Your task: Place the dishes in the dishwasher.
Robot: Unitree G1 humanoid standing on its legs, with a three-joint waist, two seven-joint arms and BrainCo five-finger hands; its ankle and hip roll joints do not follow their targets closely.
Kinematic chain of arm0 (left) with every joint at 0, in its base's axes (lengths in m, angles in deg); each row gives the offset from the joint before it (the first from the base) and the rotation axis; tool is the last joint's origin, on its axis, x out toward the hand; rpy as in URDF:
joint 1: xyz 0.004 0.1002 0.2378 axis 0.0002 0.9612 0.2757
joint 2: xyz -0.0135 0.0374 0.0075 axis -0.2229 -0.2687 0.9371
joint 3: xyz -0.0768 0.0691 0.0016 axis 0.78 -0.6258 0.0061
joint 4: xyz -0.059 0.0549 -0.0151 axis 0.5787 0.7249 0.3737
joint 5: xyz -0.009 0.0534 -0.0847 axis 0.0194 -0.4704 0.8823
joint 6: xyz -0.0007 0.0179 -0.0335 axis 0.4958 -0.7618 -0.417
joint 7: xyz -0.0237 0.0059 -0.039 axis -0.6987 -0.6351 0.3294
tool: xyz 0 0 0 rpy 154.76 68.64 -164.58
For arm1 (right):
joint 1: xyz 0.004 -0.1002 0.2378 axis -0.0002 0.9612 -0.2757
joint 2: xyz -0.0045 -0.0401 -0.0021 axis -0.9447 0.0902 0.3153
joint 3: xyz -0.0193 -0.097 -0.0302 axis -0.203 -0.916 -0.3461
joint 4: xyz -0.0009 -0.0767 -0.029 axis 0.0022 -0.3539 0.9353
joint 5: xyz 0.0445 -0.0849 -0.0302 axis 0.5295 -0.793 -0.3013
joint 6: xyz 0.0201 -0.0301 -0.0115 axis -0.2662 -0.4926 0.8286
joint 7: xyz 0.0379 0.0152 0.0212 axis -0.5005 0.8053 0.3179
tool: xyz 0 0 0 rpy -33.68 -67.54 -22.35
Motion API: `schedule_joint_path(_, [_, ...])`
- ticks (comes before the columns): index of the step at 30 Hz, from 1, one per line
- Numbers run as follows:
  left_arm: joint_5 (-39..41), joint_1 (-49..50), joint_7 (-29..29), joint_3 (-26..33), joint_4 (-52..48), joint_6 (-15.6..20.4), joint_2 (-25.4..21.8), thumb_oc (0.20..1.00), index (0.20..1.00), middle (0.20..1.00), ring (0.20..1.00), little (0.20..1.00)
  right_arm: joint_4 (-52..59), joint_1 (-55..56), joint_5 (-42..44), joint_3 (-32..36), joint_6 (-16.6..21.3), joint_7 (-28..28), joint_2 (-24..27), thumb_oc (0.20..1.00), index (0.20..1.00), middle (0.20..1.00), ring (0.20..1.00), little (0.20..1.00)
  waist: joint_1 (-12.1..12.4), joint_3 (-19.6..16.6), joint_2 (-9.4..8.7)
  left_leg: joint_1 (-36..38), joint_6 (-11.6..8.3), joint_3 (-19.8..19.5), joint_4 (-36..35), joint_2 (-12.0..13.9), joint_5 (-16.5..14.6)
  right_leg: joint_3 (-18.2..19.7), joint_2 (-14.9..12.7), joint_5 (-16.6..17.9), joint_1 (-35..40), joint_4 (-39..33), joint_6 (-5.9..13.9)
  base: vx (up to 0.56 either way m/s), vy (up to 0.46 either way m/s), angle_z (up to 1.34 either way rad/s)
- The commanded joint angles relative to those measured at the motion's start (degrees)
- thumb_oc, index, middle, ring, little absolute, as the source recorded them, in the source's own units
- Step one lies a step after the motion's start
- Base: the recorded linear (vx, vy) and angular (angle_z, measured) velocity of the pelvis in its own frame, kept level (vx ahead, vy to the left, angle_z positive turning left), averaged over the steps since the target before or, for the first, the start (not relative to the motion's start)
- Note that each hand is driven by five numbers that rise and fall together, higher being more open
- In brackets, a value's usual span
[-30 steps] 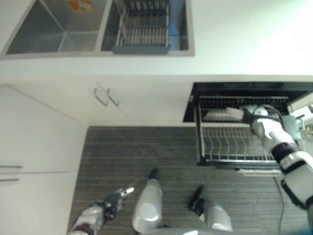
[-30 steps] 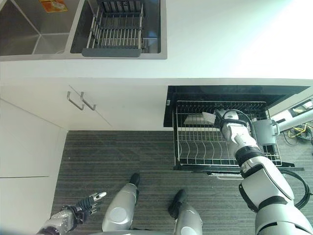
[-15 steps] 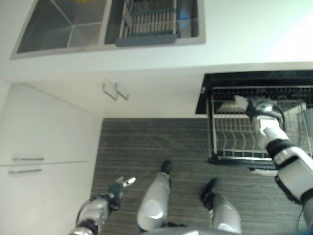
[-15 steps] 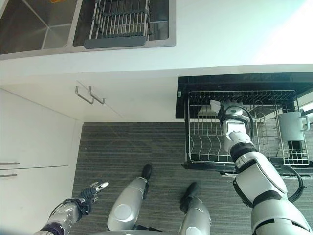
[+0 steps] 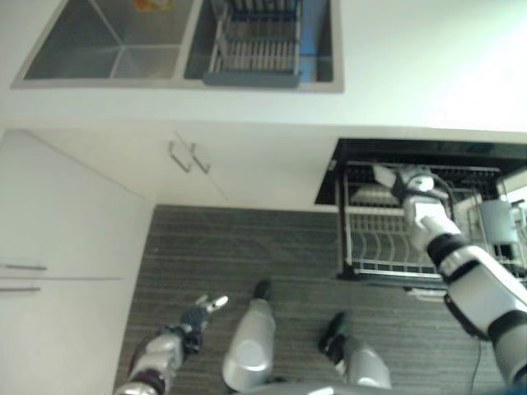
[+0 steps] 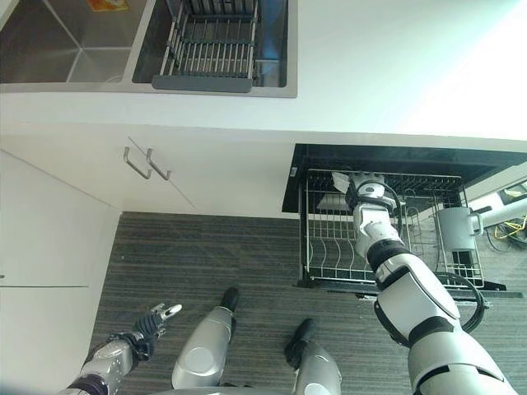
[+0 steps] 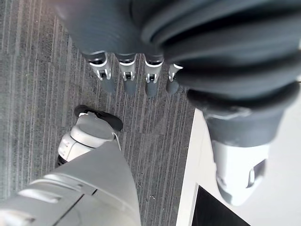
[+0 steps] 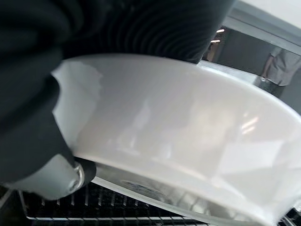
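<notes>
Dishes are partly in, we judge: our right hand (image 6: 363, 188) grips a white bowl (image 8: 178, 141) over the back of the dishwasher rack (image 6: 325, 251), not yet released, a mug (image 6: 454, 227) already racked, our left hand (image 7: 136, 70) relaxed.

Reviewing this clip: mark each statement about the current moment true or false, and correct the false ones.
1. The right robot hand holds a white dish over the dishwasher rack. True.
2. The left robot hand grips a plate. False: it holds nothing and hangs open above the floor.
3. The dishwasher rack is pushed in. False: it is pulled out.
4. A wire basket sits in the sink. True.
5. A grey jug stands in the rack. True.
</notes>
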Motion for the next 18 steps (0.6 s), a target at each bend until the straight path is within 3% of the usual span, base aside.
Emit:
schedule_joint_path(1, [1.05, 0.45, 0.14, -2.05, -0.05, 1.03, -2.32, 1.000, 1.000, 1.000, 1.000, 1.000, 0.38, -0.96, -1.52, 0.42, -2.26, -2.58, 2.45, 0.200, 0.200, 0.200, 0.200, 0.200, 1.62, -0.96, -0.01, -1.24, -1.41, 2.69, 0.25, 2.58, -2.24, 5.14, -2.13, -1.99, -0.19, 0.51, 4.20, 0.00, 0.000, 0.00])
schedule_joint_path(10, [2.27, -0.62, -1.85, -3.84, -3.09, 4.03, -1.57, 1.000, 1.000, 1.000, 1.000, 1.000, -0.01, -1.82, -2.73, 0.19, -3.38, -7.72, 3.62, 0.200, 0.200, 0.200, 0.200, 0.200, 0.60, 0.76, 1.81, -2.49, -1.33, 2.82, 0.25, 2.00, -1.73, 6.07, -2.37, -1.36, -2.08, 0.51, 4.22, 0.00, 0.000, 0.00])
schedule_joint_path(18, [1.71, 0.26, -13.17, -3.88, -9.30, 11.41, -2.28, 1.000, 1.000, 1.000, 1.000, 1.000, -1.01, -5.51, -4.63, -1.38, -6.85, -16.49, 7.10, 0.200, 0.200, 0.200, 0.200, 0.200, -0.25, 3.81, 4.96, -5.14, -1.13, 2.76, 0.25, 0.78, -0.60, 7.23, -2.73, -0.57, -6.00, 0.51, 3.96, -0.04, 0.049, 0.02])
